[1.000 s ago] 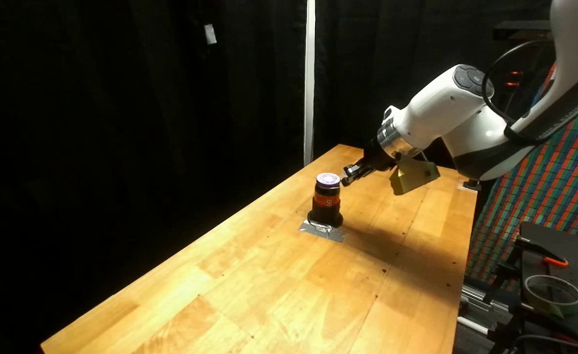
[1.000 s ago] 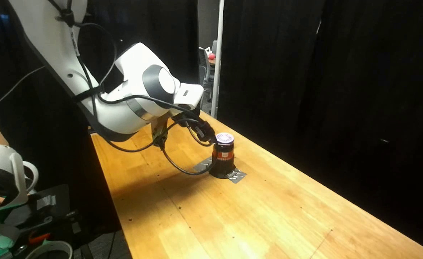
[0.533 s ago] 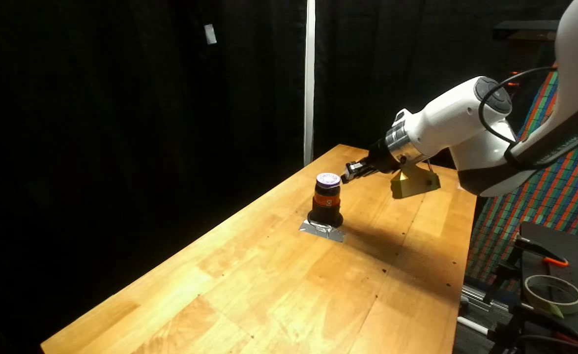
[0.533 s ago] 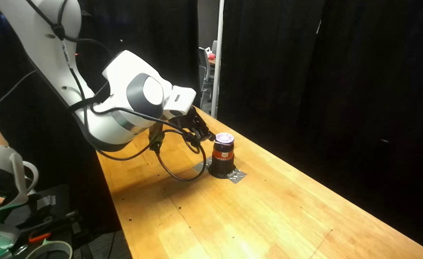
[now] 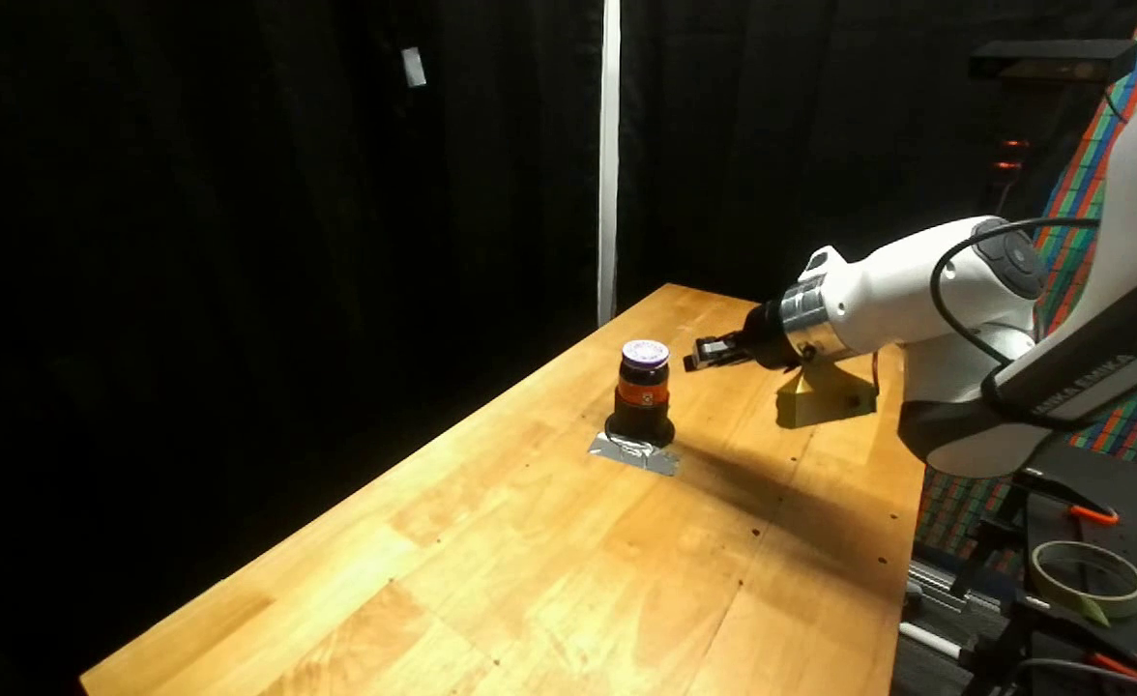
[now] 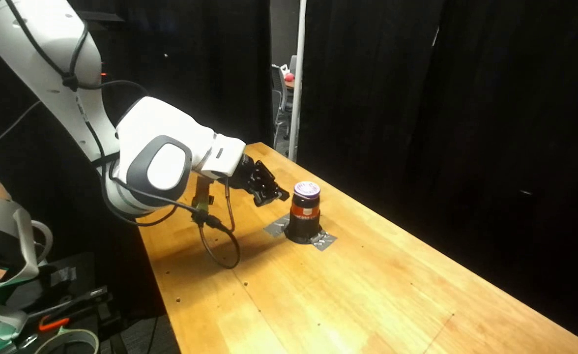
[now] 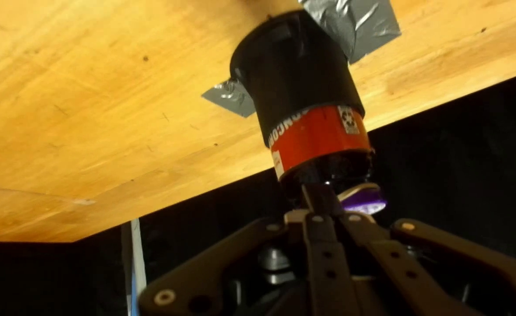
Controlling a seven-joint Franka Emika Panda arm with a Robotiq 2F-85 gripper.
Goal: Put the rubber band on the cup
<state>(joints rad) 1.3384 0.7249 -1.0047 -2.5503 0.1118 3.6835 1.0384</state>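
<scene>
The cup (image 5: 644, 392) is a small dark jar with an orange-red label and purple-white lid. It stands upright in a black holder, and also shows in an exterior view (image 6: 304, 210) and in the wrist view (image 7: 324, 136). The rubber band (image 7: 358, 188) is a thin tan strip across the side of the purple lid; part is hidden behind my fingertips. I cannot make it out in the exterior views. My gripper (image 7: 321, 199) has its fingertips together. In both exterior views the gripper (image 5: 690, 363) (image 6: 284, 195) is beside the lid, with a small gap to it.
Grey tape (image 6: 324, 241) fixes the black holder (image 7: 302, 74) to the wooden table (image 5: 530, 580). A cable loop (image 6: 232, 260) hangs below the wrist. A side bench with a tape roll (image 5: 1087, 580) stands beyond the table's edge. Black curtains surround the table.
My gripper has moved back and down, away from the cup. The thin band line seen between fingertips and lid before no longer shows there. The cup has not moved.
</scene>
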